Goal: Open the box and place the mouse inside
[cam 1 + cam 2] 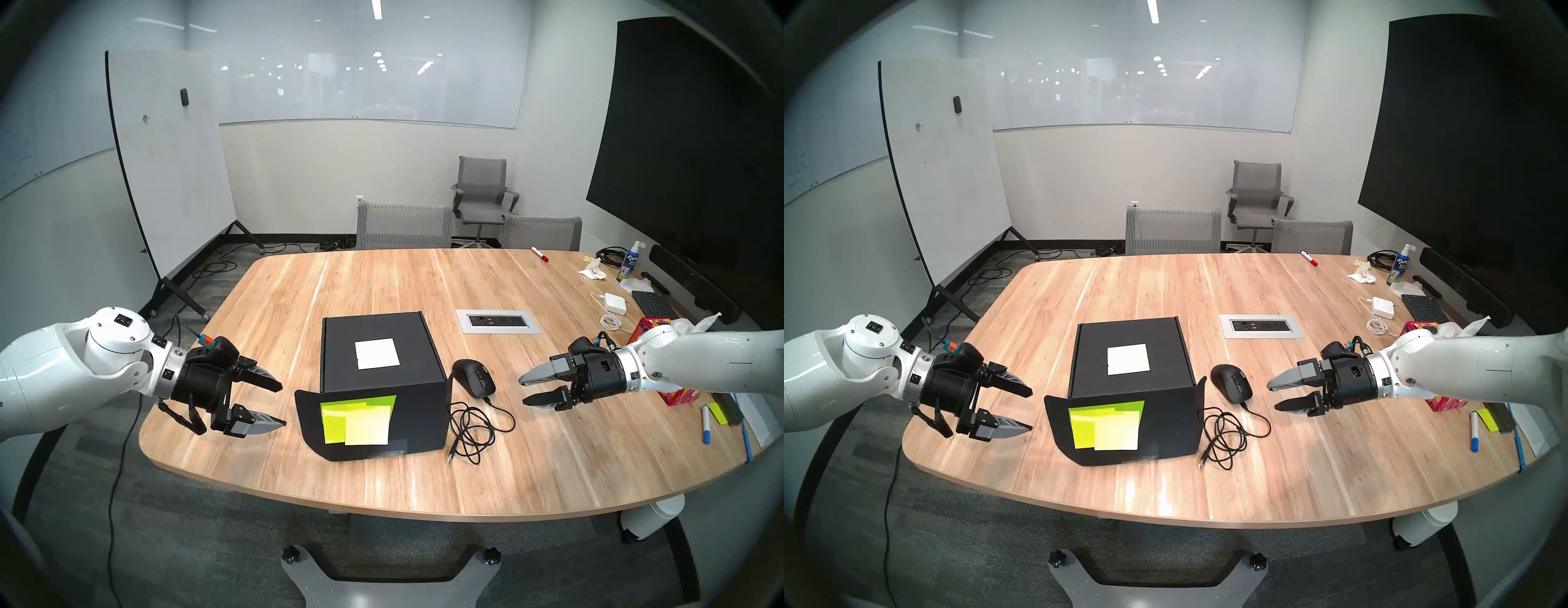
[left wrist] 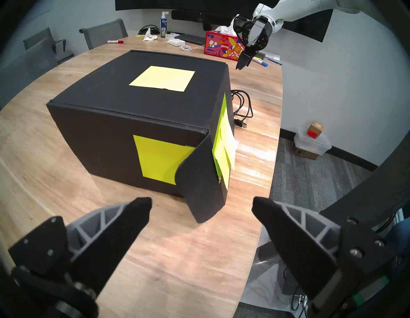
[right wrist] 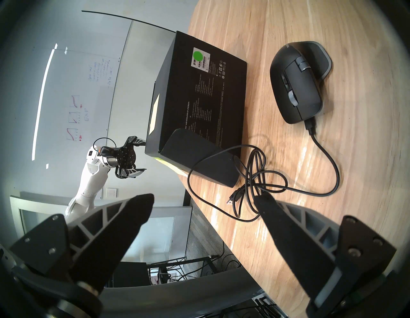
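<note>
Step one pending: matte black cardboard box (image 1: 382, 361) shut; both grippers, L (image 1: 278, 403) & R (image 1: 525, 388), wide open, empty. Next: L lifts sticky-noted front flap (image 1: 360, 424).

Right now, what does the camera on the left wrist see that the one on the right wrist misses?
Only the left wrist view shows the sticky note on the box's left side and the red tissue box.

Only the right wrist view shows the mouse and the box's printed side with a green dot label.

Both show the black box, the coiled cable and the wooden table.
</note>
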Robot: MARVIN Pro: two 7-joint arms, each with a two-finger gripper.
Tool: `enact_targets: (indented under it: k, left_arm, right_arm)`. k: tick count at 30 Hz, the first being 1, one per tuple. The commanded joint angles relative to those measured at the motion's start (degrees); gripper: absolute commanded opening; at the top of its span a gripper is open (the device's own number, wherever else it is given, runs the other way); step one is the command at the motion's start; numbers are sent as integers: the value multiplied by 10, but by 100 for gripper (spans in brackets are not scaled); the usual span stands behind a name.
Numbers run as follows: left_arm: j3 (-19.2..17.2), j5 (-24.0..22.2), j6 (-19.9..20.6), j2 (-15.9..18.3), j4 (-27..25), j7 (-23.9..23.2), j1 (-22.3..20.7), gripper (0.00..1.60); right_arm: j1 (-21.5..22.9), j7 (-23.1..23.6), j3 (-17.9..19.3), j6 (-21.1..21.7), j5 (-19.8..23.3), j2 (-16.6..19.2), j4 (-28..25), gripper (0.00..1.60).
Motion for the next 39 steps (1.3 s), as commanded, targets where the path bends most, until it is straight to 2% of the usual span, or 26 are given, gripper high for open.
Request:
enact_targets:
  k: [1,25,39]
  left_arm:
    - [-3,3,3,-2,-11,6,-5,160]
    - [2,12,11,-21,-27,31,-9,160]
    - [4,15,18,-25,-29,28,-9,160]
  right_arm:
    - [8,4,6,1,2,0,1,160]
    - [7,4,6,1,1,1,1,160]
    - [7,4,6,1,1,1,1,160]
